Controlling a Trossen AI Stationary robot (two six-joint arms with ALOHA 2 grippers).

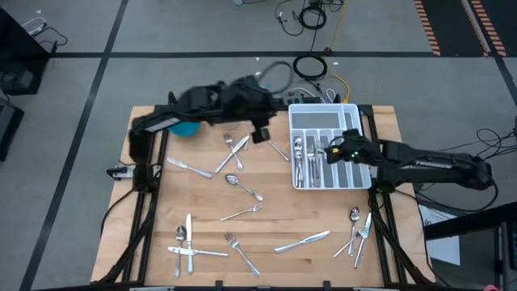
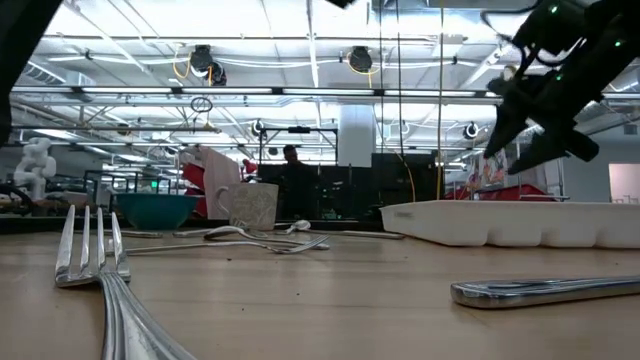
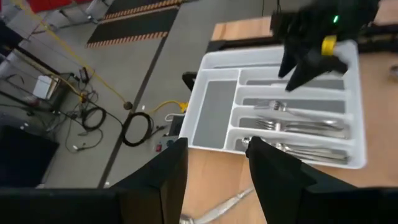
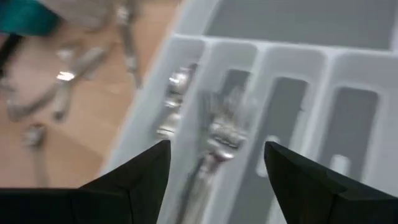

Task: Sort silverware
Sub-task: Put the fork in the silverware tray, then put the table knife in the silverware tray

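Silverware (image 1: pixel 234 182) lies mostly loose across the desk (image 1: pixel 145 226), with some forks and spoons already in the tray (image 1: pixel 355 109) at the right. Your left end effector (image 1: pixel 260 134), fingers apart and empty, hangs near the pieces just left of the tray; drop squarely over one handle. Your right end effector (image 1: pixel 329 151), fingers apart, hovers over the tray holding nothing. The right wrist view shows forks in the compartment below it.

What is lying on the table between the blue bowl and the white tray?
In the high view, two crossed pieces of silverware lie between the blue bowl and the white tray, beside the left gripper.
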